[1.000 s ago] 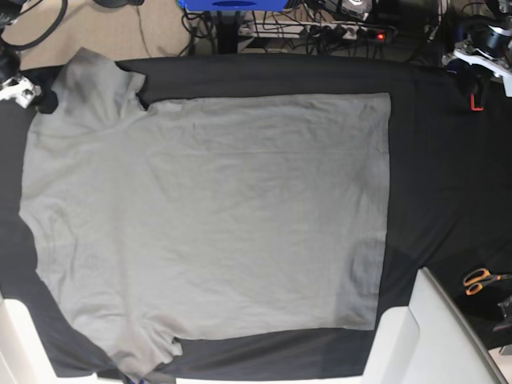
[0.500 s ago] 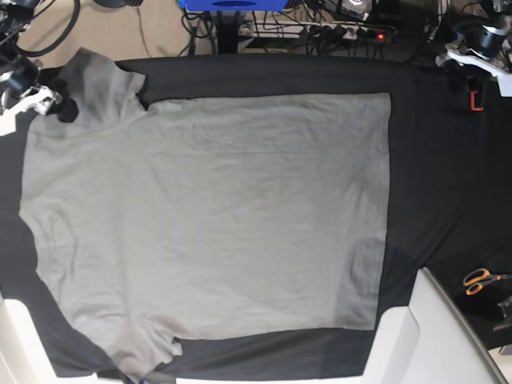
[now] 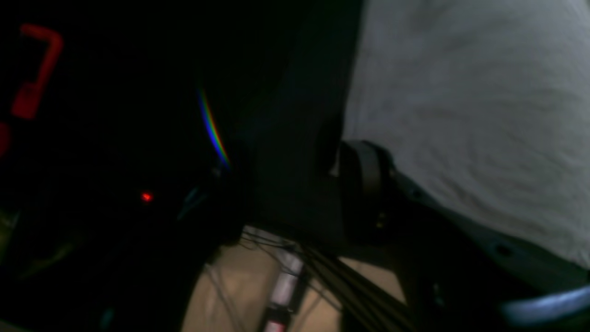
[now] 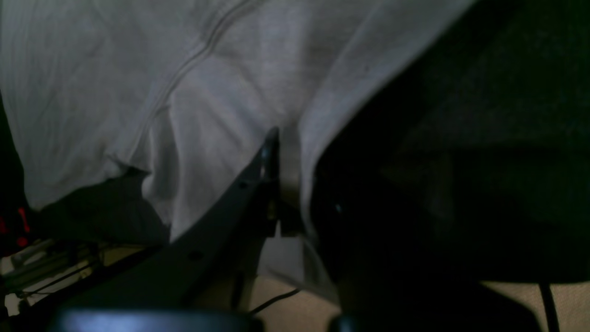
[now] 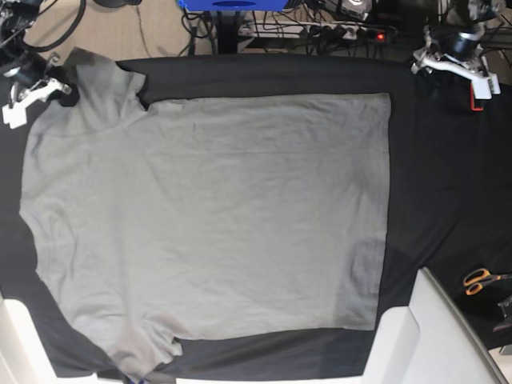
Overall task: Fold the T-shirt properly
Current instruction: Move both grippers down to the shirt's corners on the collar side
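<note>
T-shirt (image 5: 208,216) lies flat on black cloth (image 5: 448,184) over desk, w/ right pincer (image 4: 281,184) pinching its far sleeve edge, left pincer (image 5: 448,60) off the far hem corner, half spread, scissors (image 5: 480,280) nearby.

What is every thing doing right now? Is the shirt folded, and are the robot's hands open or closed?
T-shirt: spread flat, not folded, slightly wrinkled.
Right end effector: shut on the T-shirt, at the far sleeve.
Left end effector: over the black cloth, not touching the shirt; half open.
Black cloth: lying flat under the shirt.
Scissors: lying on the cloth, blades hidden.
</note>
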You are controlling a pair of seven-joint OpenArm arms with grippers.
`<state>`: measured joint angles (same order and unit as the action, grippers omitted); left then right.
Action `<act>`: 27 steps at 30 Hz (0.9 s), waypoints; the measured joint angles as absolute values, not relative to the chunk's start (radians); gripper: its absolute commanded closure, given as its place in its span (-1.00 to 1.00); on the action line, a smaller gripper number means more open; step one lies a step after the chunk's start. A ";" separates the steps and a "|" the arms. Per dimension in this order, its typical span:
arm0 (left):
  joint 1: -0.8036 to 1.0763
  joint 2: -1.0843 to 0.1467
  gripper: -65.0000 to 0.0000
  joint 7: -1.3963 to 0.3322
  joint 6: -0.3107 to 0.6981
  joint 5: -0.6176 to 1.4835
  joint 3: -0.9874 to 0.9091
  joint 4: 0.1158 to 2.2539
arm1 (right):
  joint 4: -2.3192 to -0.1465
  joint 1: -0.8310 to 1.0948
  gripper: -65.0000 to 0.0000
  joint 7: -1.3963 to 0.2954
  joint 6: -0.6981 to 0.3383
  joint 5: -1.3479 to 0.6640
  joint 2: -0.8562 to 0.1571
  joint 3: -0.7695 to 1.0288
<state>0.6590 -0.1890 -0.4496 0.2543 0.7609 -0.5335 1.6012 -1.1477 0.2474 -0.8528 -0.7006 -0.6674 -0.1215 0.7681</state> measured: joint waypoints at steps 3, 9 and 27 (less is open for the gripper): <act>0.626 -0.186 0.03 -0.459 0.259 0.760 -0.495 1.521 | -1.148 0.247 0.99 -0.854 -0.701 -0.666 -0.122 0.768; 0.561 -0.164 0.03 -0.453 0.255 0.761 -0.480 1.442 | -1.148 0.247 0.99 -0.854 -0.701 -0.666 -0.123 0.768; 0.451 -0.138 0.06 -0.389 0.278 0.783 -0.397 1.327 | -1.148 0.247 0.99 -0.854 -0.701 -0.667 -0.123 0.768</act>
